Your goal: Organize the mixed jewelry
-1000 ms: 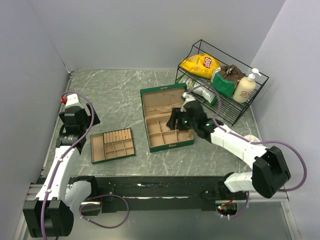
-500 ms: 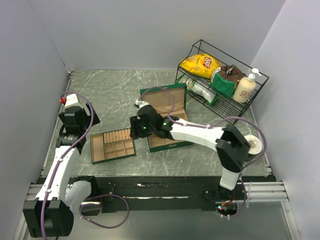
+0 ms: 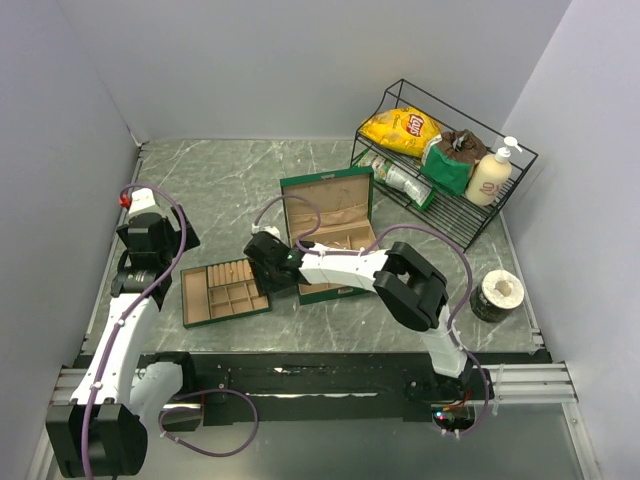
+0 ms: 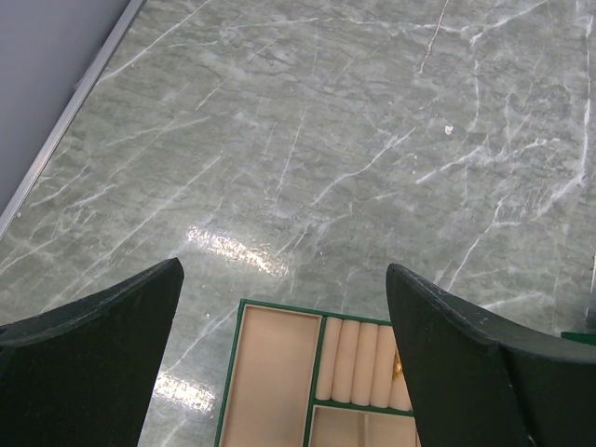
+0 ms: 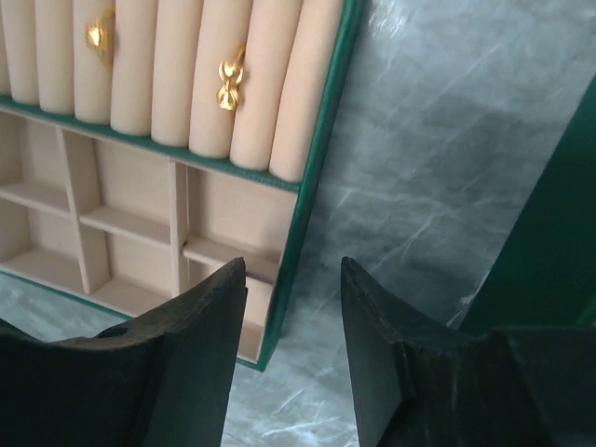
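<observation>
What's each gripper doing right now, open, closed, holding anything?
Left gripper: open, holding nothing.
Right gripper: open, nothing between its fingers.

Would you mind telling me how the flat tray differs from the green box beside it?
The flat tray has no lid; the green box has its lid raised. The tray lies to the left, the box mid-table. The tray's padded rolls hold two gold pieces; I cannot make out any in the box. Both have green edges and tan compartments.
</observation>
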`<state>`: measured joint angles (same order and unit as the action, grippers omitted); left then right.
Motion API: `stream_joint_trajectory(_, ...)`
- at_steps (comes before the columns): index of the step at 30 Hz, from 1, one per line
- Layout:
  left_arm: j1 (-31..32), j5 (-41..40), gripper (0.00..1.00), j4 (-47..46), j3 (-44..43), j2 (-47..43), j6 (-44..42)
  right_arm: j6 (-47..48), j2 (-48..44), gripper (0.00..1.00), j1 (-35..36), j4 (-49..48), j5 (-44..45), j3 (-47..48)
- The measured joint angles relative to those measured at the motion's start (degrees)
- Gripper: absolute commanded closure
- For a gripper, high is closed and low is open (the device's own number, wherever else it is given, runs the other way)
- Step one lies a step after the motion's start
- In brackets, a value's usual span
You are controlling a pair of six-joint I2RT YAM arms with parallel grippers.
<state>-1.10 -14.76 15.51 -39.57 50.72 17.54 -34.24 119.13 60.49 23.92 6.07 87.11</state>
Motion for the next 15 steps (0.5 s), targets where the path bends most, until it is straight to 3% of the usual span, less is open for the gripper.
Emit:
stream_joint_trajectory(8, 0.00, 0.50, 0.04, 0.00, 0.00, 0.00, 0.17, -0.44, 1.11, 0.50, -0.13, -0.07, 0.61, 2.82)
stream_joint_trajectory(15, 0.00, 1.05, 0.04, 0.00, 0.00, 0.02, 0.15, -0.68, 3.48, 0.58, -0.13, 0.98, 1.51, 4.39)
